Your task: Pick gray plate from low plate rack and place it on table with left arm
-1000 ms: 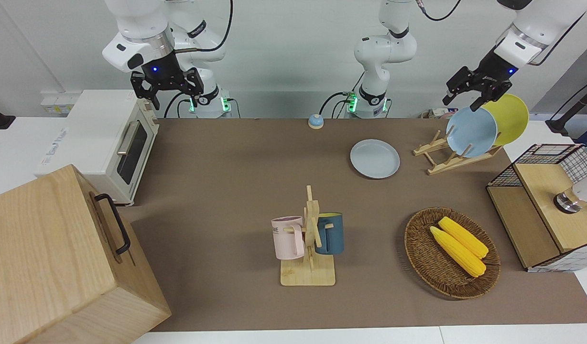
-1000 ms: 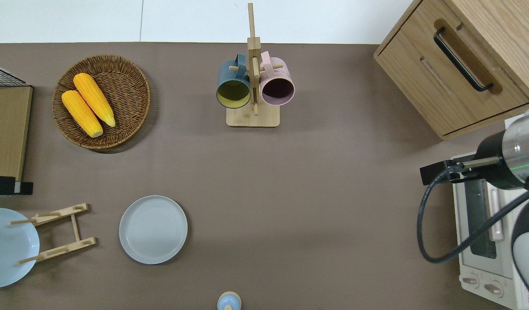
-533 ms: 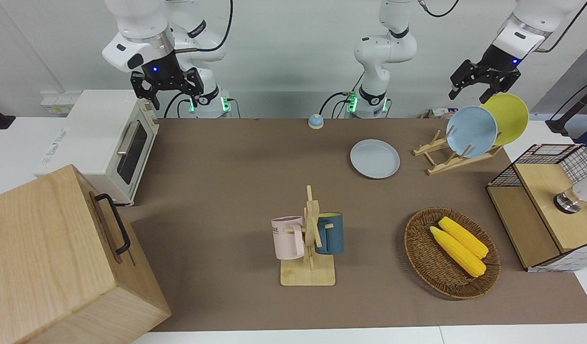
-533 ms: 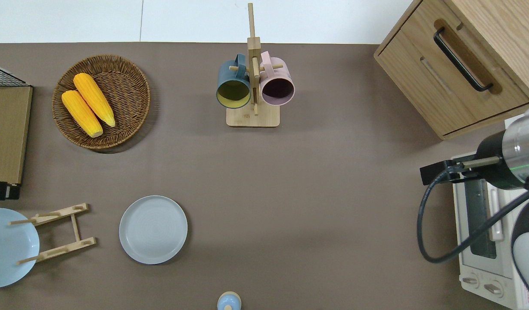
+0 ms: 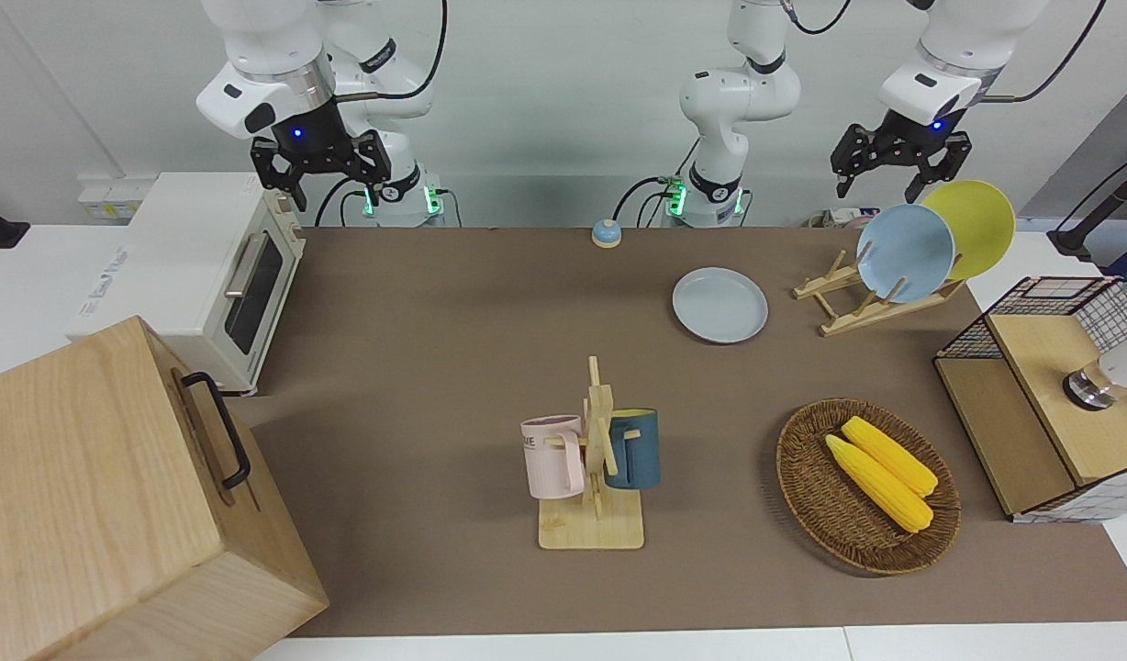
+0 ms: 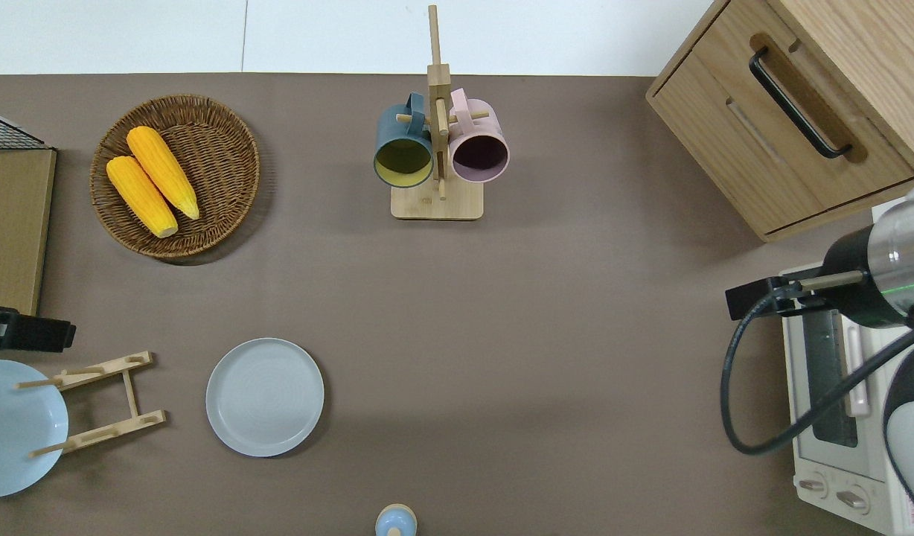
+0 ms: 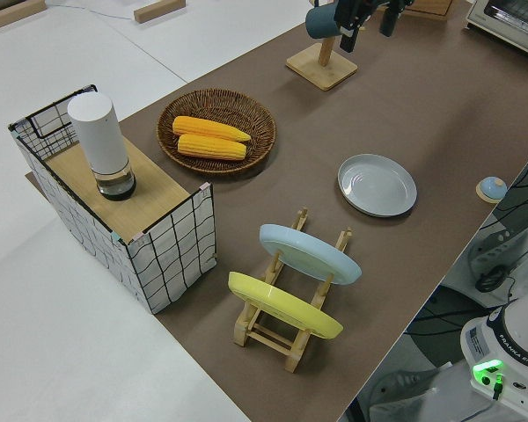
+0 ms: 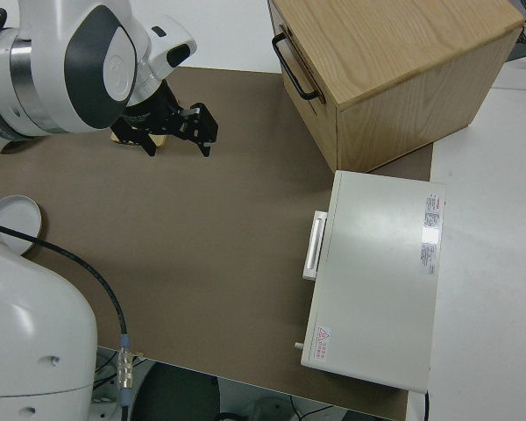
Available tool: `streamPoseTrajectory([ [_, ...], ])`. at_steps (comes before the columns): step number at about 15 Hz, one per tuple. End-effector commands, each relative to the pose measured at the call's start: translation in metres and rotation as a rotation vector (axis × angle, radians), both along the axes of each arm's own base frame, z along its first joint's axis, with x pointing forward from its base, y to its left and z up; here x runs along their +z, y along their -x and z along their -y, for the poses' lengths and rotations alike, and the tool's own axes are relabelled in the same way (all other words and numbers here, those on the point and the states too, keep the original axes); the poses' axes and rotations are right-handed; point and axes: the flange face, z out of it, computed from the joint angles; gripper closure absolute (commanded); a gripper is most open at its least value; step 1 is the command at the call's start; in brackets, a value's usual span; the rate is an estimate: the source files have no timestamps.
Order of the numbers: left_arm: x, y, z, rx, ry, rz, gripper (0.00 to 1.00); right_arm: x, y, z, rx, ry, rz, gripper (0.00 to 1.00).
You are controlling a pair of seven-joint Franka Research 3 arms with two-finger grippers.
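The gray plate point(image 5: 719, 305) lies flat on the brown table point(image 5: 435, 349), beside the low plate rack point(image 5: 871, 312) toward the table's middle; it also shows in the overhead view point(image 6: 265, 397) and the left side view point(image 7: 377, 185). The rack point(image 6: 107, 398) holds a light blue plate point(image 5: 905, 252) and a yellow plate point(image 5: 976, 225), both on edge. My left gripper point(image 5: 889, 174) is open and empty, up in the air; the overhead view shows it point(image 6: 25, 333) over the mat just beside the light blue plate. My right gripper point(image 5: 323, 174) is open and the arm is parked.
A mug tree point(image 5: 593, 459) with a pink and a blue mug stands mid-table. A wicker basket point(image 5: 931, 532) holds two corn cobs. A wire-sided wooden box point(image 5: 1050, 395), a toaster oven point(image 5: 196, 275), a wooden drawer cabinet point(image 5: 114, 496) and a small blue bell point(image 5: 606, 233) line the edges.
My left gripper has lifted away from the rim of the light blue plate and swung a little toward the table's middle. The plates and the right arm have not moved.
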Motion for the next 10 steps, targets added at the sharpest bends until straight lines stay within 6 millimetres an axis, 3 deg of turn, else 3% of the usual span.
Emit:
streamPoseTrajectory([
  [1,-0.0073,-0.0072,-0.0096,-0.038,0.043,0.025,0.01,0.0029,0.0023,0.0011,-0.003,-0.009,-0.007,0.011],
  [10,-0.0086,-0.0080,-0.0097,0.011,0.042,0.037,0.00,0.0029,0.0023,0.0011,-0.003,-0.009,-0.007,0.011],
])
